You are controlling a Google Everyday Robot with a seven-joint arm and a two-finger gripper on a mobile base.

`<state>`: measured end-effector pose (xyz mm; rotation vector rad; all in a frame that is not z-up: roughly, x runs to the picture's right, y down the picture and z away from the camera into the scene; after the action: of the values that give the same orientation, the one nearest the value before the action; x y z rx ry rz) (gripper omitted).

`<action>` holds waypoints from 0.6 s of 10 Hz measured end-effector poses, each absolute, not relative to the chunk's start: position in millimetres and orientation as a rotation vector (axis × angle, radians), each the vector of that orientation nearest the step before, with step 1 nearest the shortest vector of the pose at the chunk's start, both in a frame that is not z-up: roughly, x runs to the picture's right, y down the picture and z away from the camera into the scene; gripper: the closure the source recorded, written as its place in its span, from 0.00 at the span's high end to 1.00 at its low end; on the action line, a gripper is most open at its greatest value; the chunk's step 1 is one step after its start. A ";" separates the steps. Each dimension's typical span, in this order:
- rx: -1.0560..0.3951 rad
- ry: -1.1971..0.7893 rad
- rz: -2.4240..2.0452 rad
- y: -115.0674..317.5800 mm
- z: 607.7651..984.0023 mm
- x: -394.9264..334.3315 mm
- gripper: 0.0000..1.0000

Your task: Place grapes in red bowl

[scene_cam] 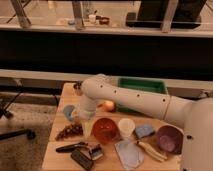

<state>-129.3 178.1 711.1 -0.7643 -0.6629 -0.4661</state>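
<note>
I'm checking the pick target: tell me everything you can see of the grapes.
The grapes are a dark purplish-brown, bumpy, roughly triangular bunch of small round berries, lying flat on the wooden table beside the red bowl, apart from it, in front of a blue cup. The pincer hovers above their bowl-side end; contact cannot be told.
</note>
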 end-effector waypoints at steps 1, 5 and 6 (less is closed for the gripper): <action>-0.767 -0.666 -0.464 179.2 712.0 -130.4 0.80; -0.776 -0.676 -0.446 178.2 718.4 -134.7 0.80; -0.777 -0.676 -0.440 176.9 720.6 -134.8 0.80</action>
<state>-134.8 176.9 720.6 -0.7774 -0.6761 -0.4401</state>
